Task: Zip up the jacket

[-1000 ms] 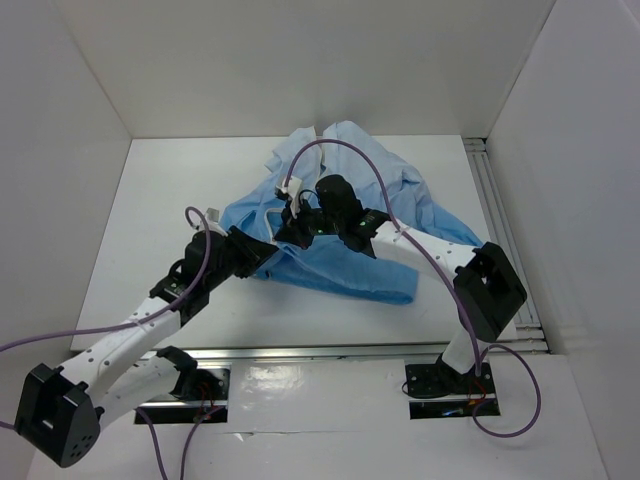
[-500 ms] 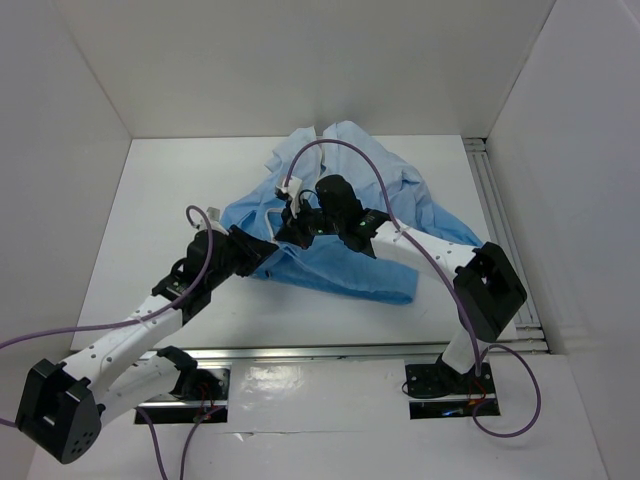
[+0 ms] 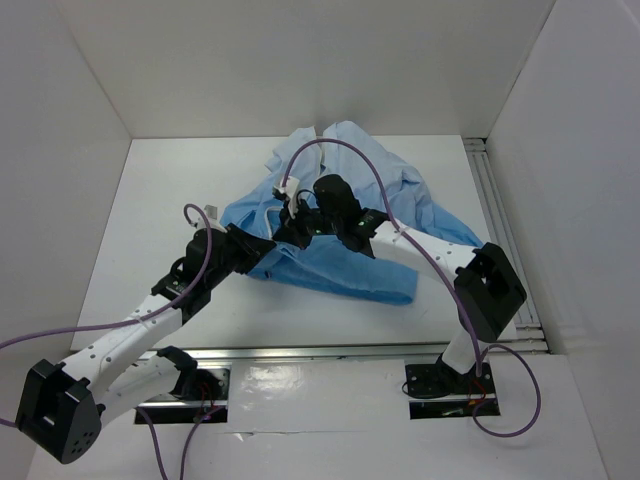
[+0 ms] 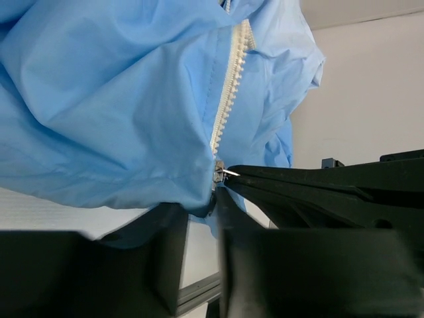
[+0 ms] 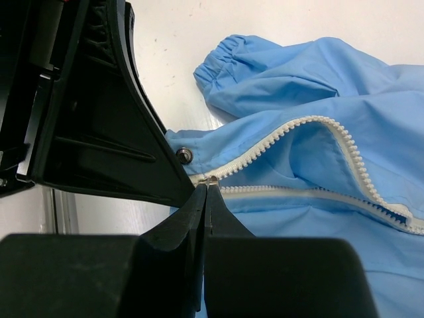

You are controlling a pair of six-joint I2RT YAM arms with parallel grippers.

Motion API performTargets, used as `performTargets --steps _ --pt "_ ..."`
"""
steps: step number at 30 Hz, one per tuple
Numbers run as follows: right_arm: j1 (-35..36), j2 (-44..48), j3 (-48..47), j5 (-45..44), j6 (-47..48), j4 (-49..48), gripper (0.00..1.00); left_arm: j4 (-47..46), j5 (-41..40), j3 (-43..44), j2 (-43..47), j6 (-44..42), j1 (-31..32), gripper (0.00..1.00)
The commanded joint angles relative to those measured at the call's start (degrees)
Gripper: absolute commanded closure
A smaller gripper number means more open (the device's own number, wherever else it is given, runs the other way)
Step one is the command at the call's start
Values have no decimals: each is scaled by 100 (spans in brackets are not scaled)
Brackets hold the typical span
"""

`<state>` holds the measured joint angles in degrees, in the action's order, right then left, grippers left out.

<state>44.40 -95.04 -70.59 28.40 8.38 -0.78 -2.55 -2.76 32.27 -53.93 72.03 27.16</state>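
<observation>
Fingers of the right gripper [image 5: 204, 192] pinch shut on the crumpled light-blue jacket's [image 5: 318, 152] whitish zipper [image 5: 278, 142]; left grip unclear.

jacket [image 3: 345, 215] hem under arms hidden; zipper slider [image 5: 211, 179] tiny (grip unclear)

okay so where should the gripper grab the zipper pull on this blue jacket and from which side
Pinch the small metal pull at the bottom of the zipper, where the two white tooth rows meet. Come from beside the zipper, fingers across the teeth, since the rows spread apart above it. The right gripper is shut there; the left gripper is closing on the jacket hem just below.
</observation>
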Motion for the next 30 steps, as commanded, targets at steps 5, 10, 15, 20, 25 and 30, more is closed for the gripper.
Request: performTargets --steps 5,10,15,20,25,30 --pt "174 91 -368 86 6 33 100 -150 -137 403 -12 -75 9 79" --pt "174 91 -368 86 6 86 100 131 -251 455 49 -22 9 100" --pt "174 39 -491 -352 75 139 100 649 -304 455 164 39 9 100" --pt "174 -84 -684 -1160 251 271 100 1281 -128 105 523 110 9 100" --pt "174 -286 -878 -1740 427 341 100 1801 -75 -186 989 249 9 100" --pt "-10 -410 -1001 -1794 427 289 100 2302 -128 -388 1385 303 9 100"
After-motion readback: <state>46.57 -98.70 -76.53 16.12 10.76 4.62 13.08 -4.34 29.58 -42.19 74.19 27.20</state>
